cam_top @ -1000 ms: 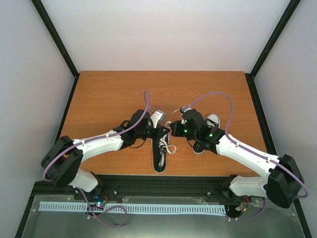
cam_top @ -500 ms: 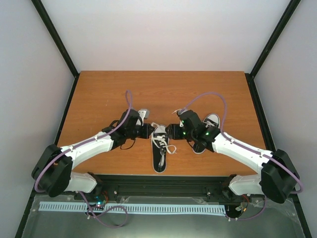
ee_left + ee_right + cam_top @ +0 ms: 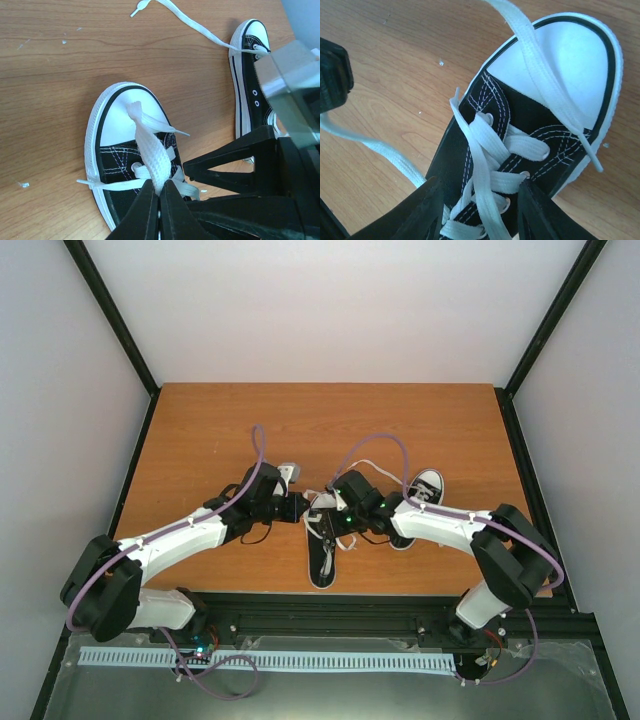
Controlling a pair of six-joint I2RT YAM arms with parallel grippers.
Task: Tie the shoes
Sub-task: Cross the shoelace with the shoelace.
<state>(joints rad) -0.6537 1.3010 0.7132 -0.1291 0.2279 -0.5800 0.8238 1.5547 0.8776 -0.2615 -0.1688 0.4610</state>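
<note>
One of the shoes (image 3: 321, 558) lies mid-table with its white toe cap (image 3: 121, 116) pointing away from the arms. My left gripper (image 3: 159, 186) is shut on a loop of its white lace (image 3: 148, 145), just left of the shoe's toe end (image 3: 303, 506). My right gripper (image 3: 480, 210) stands open, its fingers (image 3: 426, 210) astride the laced front of that shoe (image 3: 525, 117), and nothing is pinched. In the top view it sits over the shoe (image 3: 330, 522). The second shoe (image 3: 425, 486) lies to the right, partly under the right arm, with a loose lace (image 3: 190, 22) trailing from it.
The wooden table (image 3: 200, 430) ends at black frame posts and white walls on three sides. A black rail (image 3: 330, 605) runs along the near edge. Purple cables (image 3: 258, 455) arch above both arms. A loose lace end (image 3: 382, 150) lies on the wood beside the shoe.
My right arm has swung left onto the middle shoe and its jaws have gone from shut to open. The left gripper pulled back to the left and stays shut on the lace.
</note>
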